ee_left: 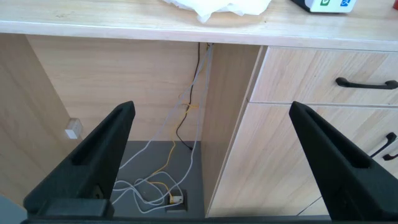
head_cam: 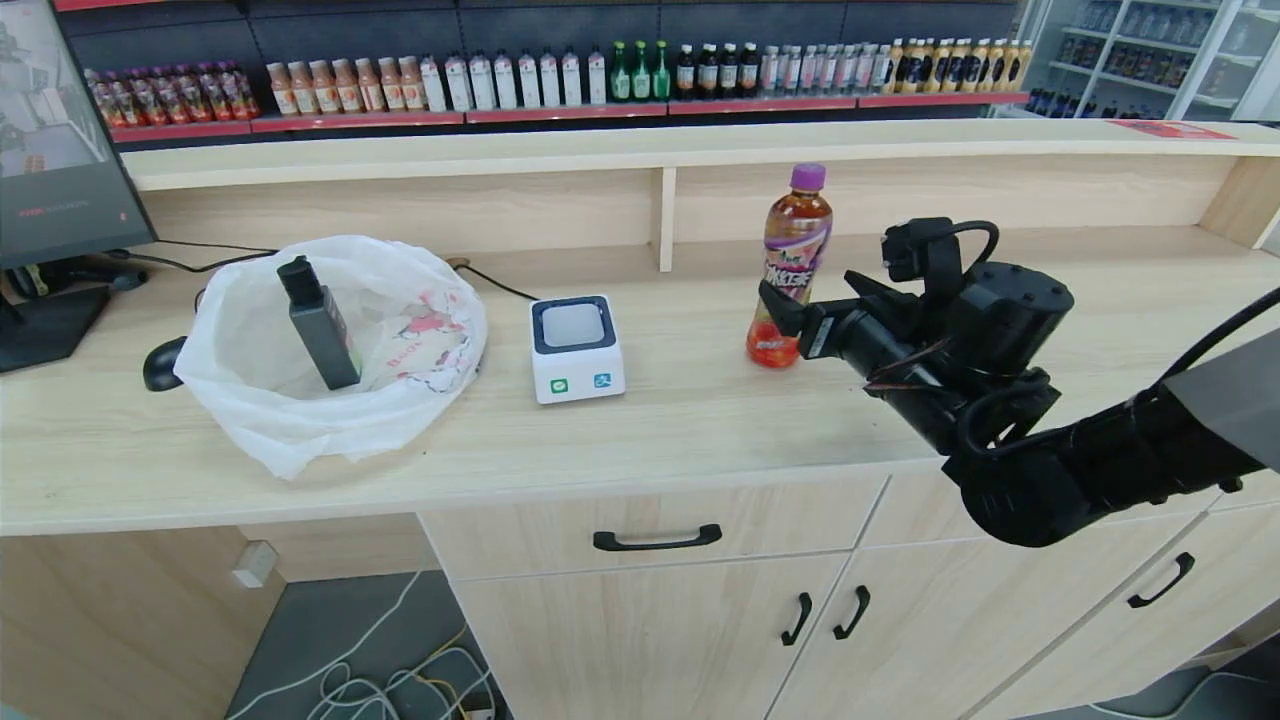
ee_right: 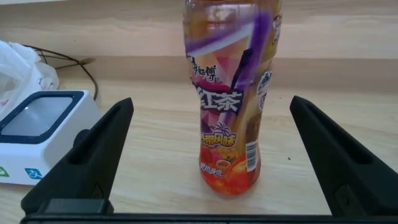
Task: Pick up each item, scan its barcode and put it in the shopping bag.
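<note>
The right gripper (head_cam: 786, 316) sits at counter height to the robot's right of the barcode scanner (head_cam: 578, 350). Its two black fingers (ee_right: 93, 155) are spread wide and hold nothing. The tea bottle (head_cam: 793, 265) stands upright between them, and in the right wrist view neither finger touches it. The left gripper (ee_left: 211, 118) is likewise spread wide and empty. It hangs lower than the scanner, facing the cabinet front and a recess where loose cables (ee_left: 155, 186) lie on the floor.

A pale wooden counter (head_cam: 700, 430) carries the scanner near its middle. Behind the scanner, past a raised ledge, a long shelf of drink bottles (head_cam: 560, 80) runs across the back wall. Far to the robot's left of the scanner stands a dark monitor (head_cam: 60, 150).

A white plastic shopping bag (head_cam: 250, 420) sits near the scanner on the robot's left, its mouth open and its side not touching the scanner. The tea bottle has a purple cap, a purple and orange label and amber drink inside, and it stands well to the scanner's right. Inside the bag a dark grey rectangular bottle (head_cam: 320, 325) with a black cap stands at a slight lean.

The scanner is a small white box with a dark-framed window on top. A black mouse (head_cam: 160, 365) lies against the side of the bag farthest from the scanner.
</note>
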You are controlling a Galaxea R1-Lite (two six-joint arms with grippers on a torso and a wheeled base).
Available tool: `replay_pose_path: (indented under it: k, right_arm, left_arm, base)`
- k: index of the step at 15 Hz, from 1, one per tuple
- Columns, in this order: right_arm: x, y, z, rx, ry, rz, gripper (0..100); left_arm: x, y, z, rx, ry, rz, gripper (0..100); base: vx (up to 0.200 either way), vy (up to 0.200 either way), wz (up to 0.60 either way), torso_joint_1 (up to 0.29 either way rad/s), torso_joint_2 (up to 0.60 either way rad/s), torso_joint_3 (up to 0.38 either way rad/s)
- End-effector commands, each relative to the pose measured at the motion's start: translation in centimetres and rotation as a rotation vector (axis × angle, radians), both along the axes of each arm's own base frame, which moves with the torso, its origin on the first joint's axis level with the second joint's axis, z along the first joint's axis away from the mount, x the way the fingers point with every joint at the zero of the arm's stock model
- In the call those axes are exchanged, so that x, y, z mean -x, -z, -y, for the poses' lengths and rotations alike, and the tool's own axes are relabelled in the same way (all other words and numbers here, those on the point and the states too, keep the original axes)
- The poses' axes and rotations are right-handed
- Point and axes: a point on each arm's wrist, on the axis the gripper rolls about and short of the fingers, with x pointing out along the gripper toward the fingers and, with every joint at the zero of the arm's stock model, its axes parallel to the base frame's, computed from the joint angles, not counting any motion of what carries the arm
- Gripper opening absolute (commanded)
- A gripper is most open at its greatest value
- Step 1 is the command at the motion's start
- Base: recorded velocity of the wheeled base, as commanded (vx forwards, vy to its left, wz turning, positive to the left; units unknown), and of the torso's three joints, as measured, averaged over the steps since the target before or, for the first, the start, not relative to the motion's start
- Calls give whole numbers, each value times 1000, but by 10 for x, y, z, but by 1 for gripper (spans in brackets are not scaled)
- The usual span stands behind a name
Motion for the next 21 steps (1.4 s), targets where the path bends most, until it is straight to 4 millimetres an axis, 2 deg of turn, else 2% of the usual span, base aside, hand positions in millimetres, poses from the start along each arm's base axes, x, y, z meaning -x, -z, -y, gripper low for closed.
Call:
replay_pose_path:
  k: [1,4,8,13,15,19,21]
  right_arm:
    - [-12,6,2,0,11,-16,100]
    - [-27,10,11,14,-18,-8,100]
    - [-33,17,16,20,-20,-24,100]
    - [-45,14,12,9,-30,-2,100]
    - [-50,6,8,18,-58,-7,100]
    - [-69,-3,1,18,-61,0,100]
    - [-74,-1,-2,21,-62,-7,100]
  left_arm:
    - [0,0,0,1,-1,1,100]
    - [0,0,0,1,-1,1,100]
    - [0,0,0,1,-1,1,100]
    - [0,0,0,1,-1,2,100]
    - [0,0,0,1,-1,1,100]
    - [0,0,0,1,-1,1,100]
    - [0,0,0,1,-1,2,100]
  base:
    - [0,0,0,0,0,0]
    - [0,0,0,0,0,0]
    - [0,0,0,0,0,0]
    - [0,0,0,0,0,0]
    - [0,0,0,0,0,0]
    - [0,0,0,0,0,0]
    - [0,0,0,0,0,0]
